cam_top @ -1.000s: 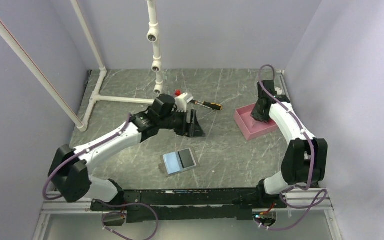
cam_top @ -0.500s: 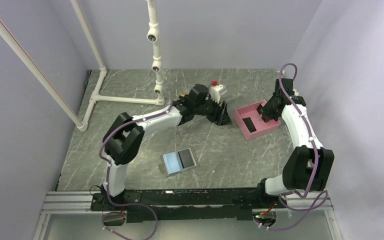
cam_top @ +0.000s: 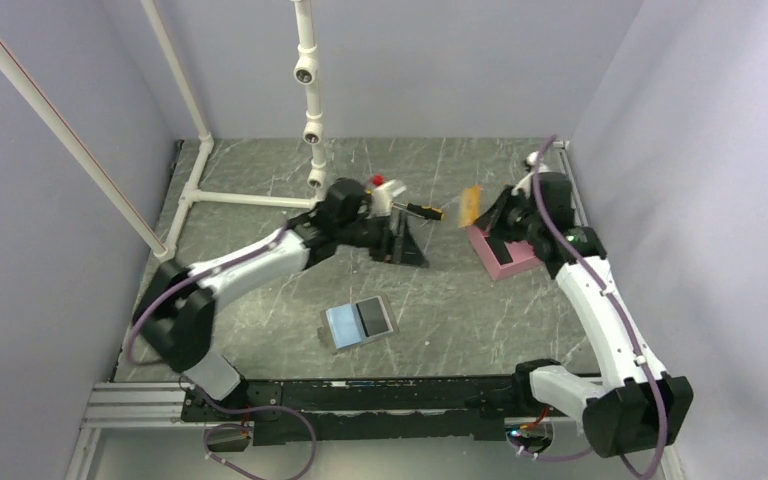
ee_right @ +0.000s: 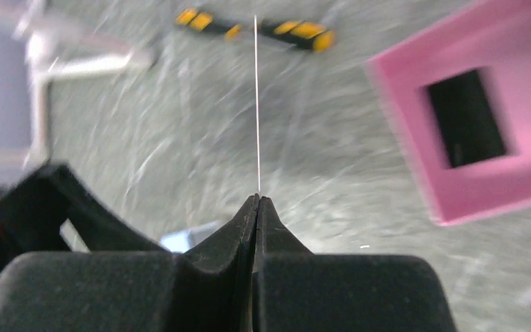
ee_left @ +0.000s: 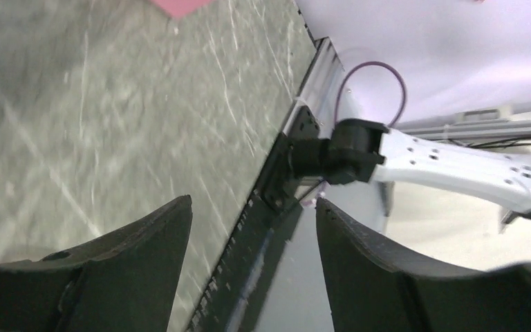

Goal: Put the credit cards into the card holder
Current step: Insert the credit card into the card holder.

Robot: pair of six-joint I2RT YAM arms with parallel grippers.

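Note:
An orange-brown credit card (cam_top: pixel 471 206) hangs in the air just left of the pink tray, my right gripper (cam_top: pixel 488 217) shut on its edge. In the right wrist view that card (ee_right: pixel 256 104) shows edge-on as a thin pale line rising from the closed fingertips (ee_right: pixel 257 198). A dark card (ee_right: pixel 467 117) lies inside the tray. The card holder (cam_top: pixel 358 322) lies open on the table near the front middle, light blue inside with a dark card on its right half. My left gripper (cam_top: pixel 405 252) hovers open and empty behind the holder; its fingers (ee_left: pixel 159 235) stand wide apart.
The pink tray (cam_top: pixel 505 262) sits at the right under my right wrist. A black and orange screwdriver (cam_top: pixel 422 210) lies behind the left gripper. A white pipe frame (cam_top: pixel 250 198) stands at the back left. Walls close in on both sides.
My right gripper has come up out of the pink tray with the orange card and moved left. My left arm swung toward the tray and back toward the middle.

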